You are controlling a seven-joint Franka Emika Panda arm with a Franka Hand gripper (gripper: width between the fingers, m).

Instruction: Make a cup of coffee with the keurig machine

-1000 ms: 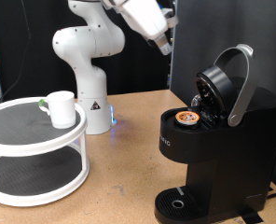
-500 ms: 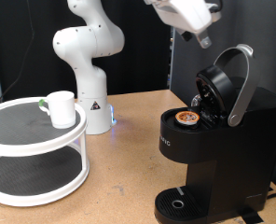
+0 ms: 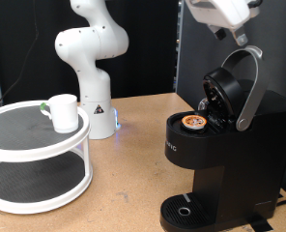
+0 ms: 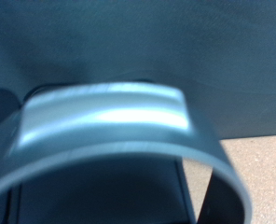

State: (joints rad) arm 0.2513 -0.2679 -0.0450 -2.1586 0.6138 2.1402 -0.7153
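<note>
one gripper [image 3: 242, 39] hovers above the keurig machine's [image 3: 220, 164] raised handle [image 3: 247, 82].

Arm [image 3: 90, 43] was glossy white throughout, built of rounded, bulbous link housings with smooth curved joints. Base column flared to a conical foot on the counter, carrying a small black triangular marking; a faint blue light glowed beside the foot. Hand housing [image 3: 220, 10] at the exterior view's top edge was white and boxy, ending in a darker grey tip. Fingers not discernible.
</note>
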